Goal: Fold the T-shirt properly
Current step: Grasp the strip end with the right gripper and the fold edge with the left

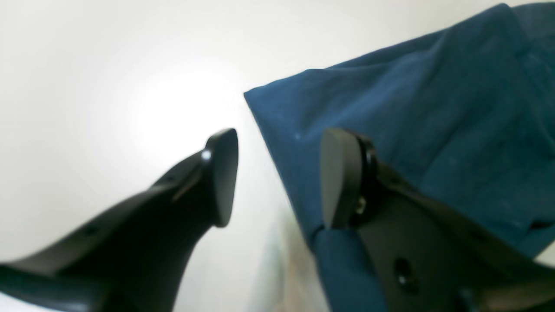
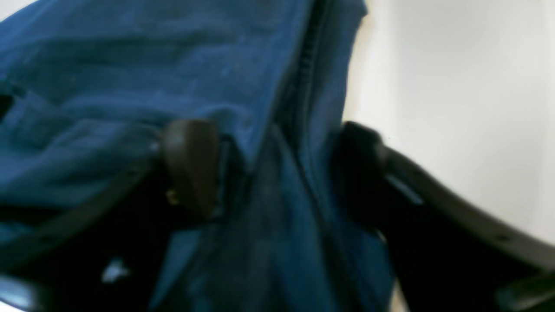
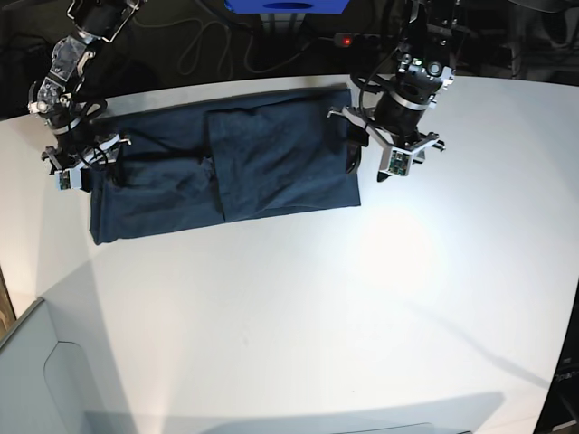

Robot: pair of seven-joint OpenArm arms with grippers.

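Observation:
The dark teal-blue T-shirt [image 3: 271, 163] lies spread in a wide band on the white table [image 3: 362, 316], with a folded panel over its middle. My left gripper [image 3: 366, 167] is at the shirt's right edge. In the left wrist view it [image 1: 282, 177] is open; the cloth's edge [image 1: 277, 143] runs between the fingers and one finger [image 1: 340, 177] is over the cloth. My right gripper [image 3: 95, 176] is at the shirt's left edge. In the blurred right wrist view it [image 2: 275, 169] is open, with a raised fold of the shirt [image 2: 130, 65] between its fingers.
A power strip with a red light [image 3: 344, 40], cables [image 3: 204, 45] and a blue object [image 3: 285, 4] lie beyond the table's far edge. A grey panel [image 3: 36, 371] sits at the front left corner.

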